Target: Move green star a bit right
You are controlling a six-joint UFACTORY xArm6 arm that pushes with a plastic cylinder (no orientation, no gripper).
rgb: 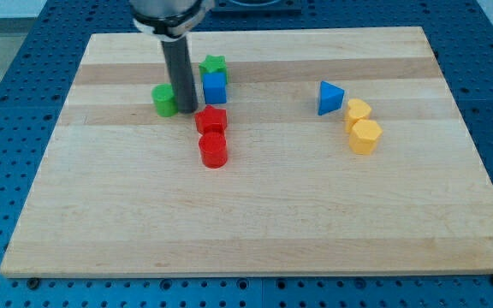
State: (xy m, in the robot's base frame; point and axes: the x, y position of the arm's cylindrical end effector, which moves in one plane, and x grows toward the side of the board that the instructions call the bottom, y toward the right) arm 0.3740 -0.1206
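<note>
No pincer fitted; push the light, rigid green star [214,65], near the board's top edge, on its left points with my tip [185,111].

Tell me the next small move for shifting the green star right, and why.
Probably bring my tip toward the view's top, to the left of the green star. It now sits between the green cylinder and blue cube, below the star.

Arm: one, entering from the view's top edge at about 11 o'clock of the frame, only its grey cylindrical end housing visible. Rod: dark, straight, upright, hanging from that housing toward 6 o'clock. My tip [185,111]: at the rod's lower end, down at the surface, upper-left part of the view
</note>
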